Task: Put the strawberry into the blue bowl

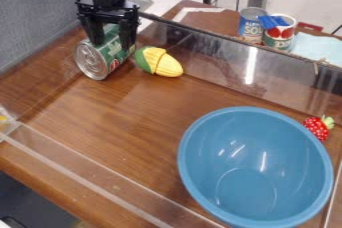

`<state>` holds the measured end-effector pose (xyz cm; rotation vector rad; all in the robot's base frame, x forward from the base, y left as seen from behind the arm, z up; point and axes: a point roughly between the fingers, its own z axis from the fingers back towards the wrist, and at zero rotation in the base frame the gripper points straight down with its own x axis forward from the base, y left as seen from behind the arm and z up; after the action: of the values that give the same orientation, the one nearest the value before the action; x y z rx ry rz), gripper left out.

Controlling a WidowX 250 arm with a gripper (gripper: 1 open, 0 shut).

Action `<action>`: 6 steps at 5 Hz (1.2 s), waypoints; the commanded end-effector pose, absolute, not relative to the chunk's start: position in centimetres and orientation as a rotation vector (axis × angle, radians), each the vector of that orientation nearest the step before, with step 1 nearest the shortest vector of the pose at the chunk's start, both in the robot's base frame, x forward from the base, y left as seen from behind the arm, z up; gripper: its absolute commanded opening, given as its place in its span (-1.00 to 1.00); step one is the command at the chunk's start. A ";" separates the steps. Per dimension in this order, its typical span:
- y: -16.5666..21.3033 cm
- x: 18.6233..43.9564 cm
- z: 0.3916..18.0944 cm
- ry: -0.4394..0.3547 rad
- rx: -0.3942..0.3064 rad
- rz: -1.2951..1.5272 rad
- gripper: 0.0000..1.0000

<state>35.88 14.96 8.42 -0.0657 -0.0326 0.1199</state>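
meanwhile the open claw hovers at the green can, its label too small to read.

There were three cans, one green in the upper left of the frame and two in the upper right, one corn-like toy at upper centre, one strawberry at right, one blue bowl at lower right

From my remote feed: brown wooden counter | green can on its side | yellow-green corn toy | blue bowl | strawberry
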 end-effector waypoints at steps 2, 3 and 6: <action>14.7 37.1 10.8 -0.086 -0.035 0.114 1.00; 13.9 37.2 11.2 -0.084 -0.033 0.100 1.00; 15.6 36.5 10.5 -0.069 -0.025 0.095 1.00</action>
<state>36.22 15.36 8.79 -0.0461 -0.0236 0.0916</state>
